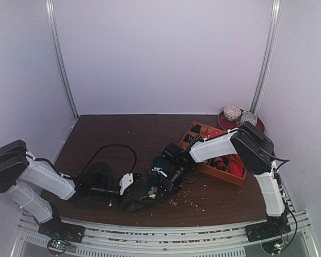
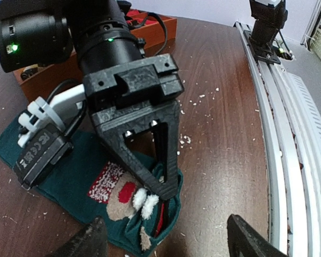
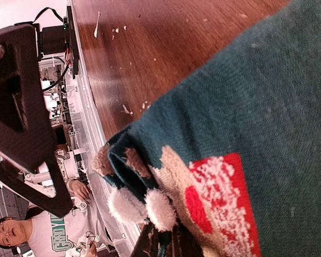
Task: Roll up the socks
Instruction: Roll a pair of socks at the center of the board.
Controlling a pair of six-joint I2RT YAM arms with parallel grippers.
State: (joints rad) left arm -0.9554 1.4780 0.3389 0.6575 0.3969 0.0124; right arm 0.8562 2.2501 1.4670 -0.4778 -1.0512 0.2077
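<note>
Right claw (image 2: 163,190) is clamped on the socks (image 2: 75,182), your left claw (image 2: 166,230) gapes apart, and the two-o'clock tray (image 1: 224,176) holds red rolled socks (image 1: 234,167).

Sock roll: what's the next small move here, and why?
Probably close the left gripper on the cartoon end of the sock and fold it over to start the roll. The sock lies unrolled on the table, the right gripper's tip sits at that edge, and the left gripper hangs open, holding nothing.
</note>
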